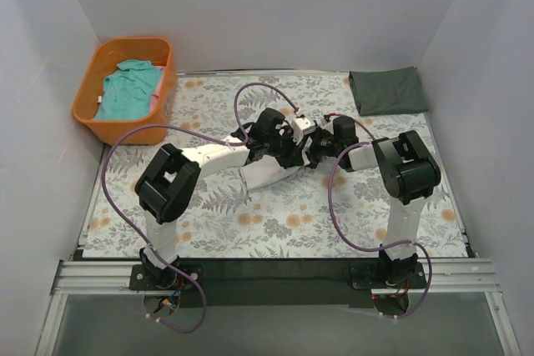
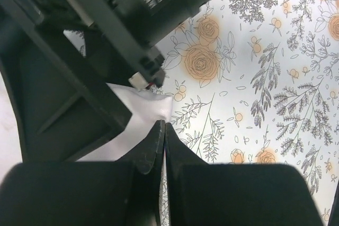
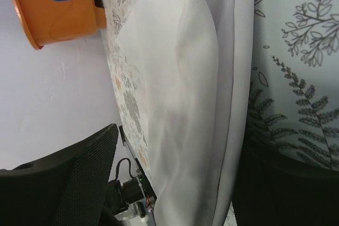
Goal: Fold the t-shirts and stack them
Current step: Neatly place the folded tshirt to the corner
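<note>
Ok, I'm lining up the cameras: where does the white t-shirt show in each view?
Top external: white t-shirt mid-picture, partly hidden by the arms.
Left wrist: white t-shirt lower left, corner reaching picture centre.
Right wrist: white t-shirt fills the middle, top to bottom.
Shared landmark: floral table covering, in all three.

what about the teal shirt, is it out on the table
No, the teal shirt lies crumpled inside the orange bin at far left.
</note>
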Tool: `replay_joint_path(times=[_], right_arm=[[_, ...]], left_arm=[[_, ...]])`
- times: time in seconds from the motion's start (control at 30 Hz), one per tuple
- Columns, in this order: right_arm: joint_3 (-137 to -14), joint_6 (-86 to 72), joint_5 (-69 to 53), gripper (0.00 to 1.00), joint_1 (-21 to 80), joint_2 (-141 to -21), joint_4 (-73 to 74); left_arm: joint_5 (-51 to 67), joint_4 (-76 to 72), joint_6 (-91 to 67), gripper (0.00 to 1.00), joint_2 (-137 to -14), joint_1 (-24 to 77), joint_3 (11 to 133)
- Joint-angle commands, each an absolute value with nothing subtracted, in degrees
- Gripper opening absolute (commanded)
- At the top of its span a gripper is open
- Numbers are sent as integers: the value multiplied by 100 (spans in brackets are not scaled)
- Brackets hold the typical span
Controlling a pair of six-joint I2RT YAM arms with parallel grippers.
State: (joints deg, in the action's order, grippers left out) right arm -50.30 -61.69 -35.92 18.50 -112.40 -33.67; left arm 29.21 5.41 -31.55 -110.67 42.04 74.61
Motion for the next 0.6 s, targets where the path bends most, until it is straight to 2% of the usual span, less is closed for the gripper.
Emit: replay_joint_path(times=[0.0,0.17,0.27,0.3,0.33,0.4,0.43,0.57], right_arm=[[-5194,-6328,-3252,69,1934,-11540,-3770],[-5282,-6153,-3155,65,1960,-11733,-3850],[-5309,-6021,-3190,45,1960,-11795,-3885],[-5343,-5960,-3208,23,1951,-11795,-3876],[-5439,-5785,-3225,14,1960,-11778,-3859],[-5659,-5416,-3322,1,1951,-11734,-3614],[-5817,-4831,-3322,1,1925,-11681,-3351],[-6520,-3302,-3112,1,1811,-11479,-1947]], left_arm=[[3067,439,-3190,0,-10450,4157,7427],[3146,448,-3208,0,-10433,4140,7409],[3085,466,-3199,0,-10459,4140,7400],[3068,483,-3199,0,-10468,4131,7418],[3050,492,-3199,0,-10485,4131,7444],[2962,632,-3234,2,-10450,4122,7497],[2962,685,-3260,11,-10407,4096,7541],[2997,1063,-3401,25,-10038,3911,7567]])
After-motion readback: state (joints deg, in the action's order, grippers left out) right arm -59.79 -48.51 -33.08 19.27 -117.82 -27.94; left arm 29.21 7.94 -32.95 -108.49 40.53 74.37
